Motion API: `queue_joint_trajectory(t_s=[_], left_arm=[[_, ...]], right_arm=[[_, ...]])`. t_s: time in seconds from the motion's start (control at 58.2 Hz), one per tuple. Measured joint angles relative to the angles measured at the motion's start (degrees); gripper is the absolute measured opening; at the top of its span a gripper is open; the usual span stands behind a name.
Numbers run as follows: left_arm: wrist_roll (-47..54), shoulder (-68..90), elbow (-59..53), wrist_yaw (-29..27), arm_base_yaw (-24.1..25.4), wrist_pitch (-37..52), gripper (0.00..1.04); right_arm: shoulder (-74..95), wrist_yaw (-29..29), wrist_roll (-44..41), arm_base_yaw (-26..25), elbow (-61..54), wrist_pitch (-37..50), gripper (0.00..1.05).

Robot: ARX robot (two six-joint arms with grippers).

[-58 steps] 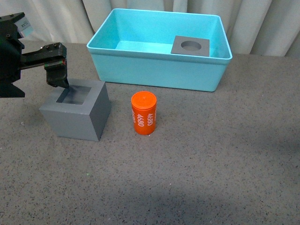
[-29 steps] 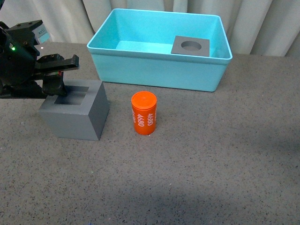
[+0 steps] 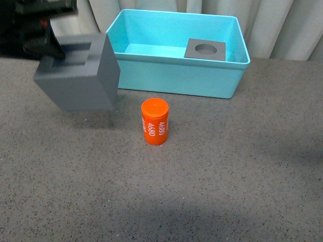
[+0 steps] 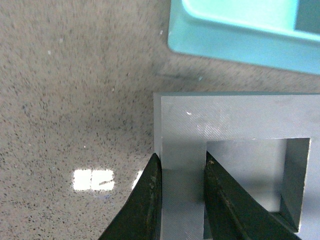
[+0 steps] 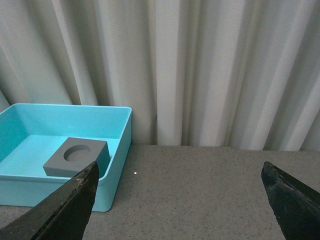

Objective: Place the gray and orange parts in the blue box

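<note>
My left gripper (image 3: 50, 48) is shut on one wall of the gray cube with the square recess (image 3: 83, 75), which hangs tilted above the table, left of the blue box (image 3: 166, 75). In the left wrist view the fingers (image 4: 150, 200) pinch that wall of the cube (image 4: 225, 120), one outside and one in the recess. The gray cube with the round recess (image 3: 205, 49) lies inside the box at its right end. The orange cylinder (image 3: 155, 121) marked 4680 stands on the table in front of the box. My right gripper (image 5: 182, 200) is open, off to the box's right.
A pale curtain (image 5: 200, 65) hangs behind the table. The dark speckled tabletop (image 3: 227, 166) spreads in front of and to the right of the orange cylinder. The box's corner (image 4: 240, 30) shows just beyond the held cube.
The left gripper has closed on the cube's wall and lifted it off the table, up and toward the box. The orange cylinder and the cube in the box have not moved.
</note>
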Motion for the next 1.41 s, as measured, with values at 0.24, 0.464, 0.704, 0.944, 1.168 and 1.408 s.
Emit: queue_joint_trajectory(t_s=[0.24,0.464,0.704,0.944,1.168,1.408], left_arm=[[-0.94,0.66,8.92,-2.60,-1.01,-0.42,0.18],[-0.90,9.62,21.11,-2.16,-1.62,-2.43,0.18],[0.76,18.67,32.57,-0.81,-2.14,-4.87,0.18],[3.30,23.69,37.46,1.25,-1.90,-7.04,0.18],[3.50,29.81,41.68,2.49,-1.18,-5.95,0.18],[3.89,33.90,45.62,2.84,-0.79,-8.28,0.18]], right_arm=[[0.00,-0.02,0.00,0.00,0.00,0.00,0.95],[0.00,-0.02,0.00,0.00,0.02,0.00,0.95],[0.00,0.00,0.00,0.00,0.00,0.00,0.95],[0.00,-0.02,-0.02,0.00,0.00,0.00,0.95],[0.00,0.00,0.00,0.00,0.00,0.00,0.95],[0.00,0.00,0.00,0.00,0.00,0.00,0.95]])
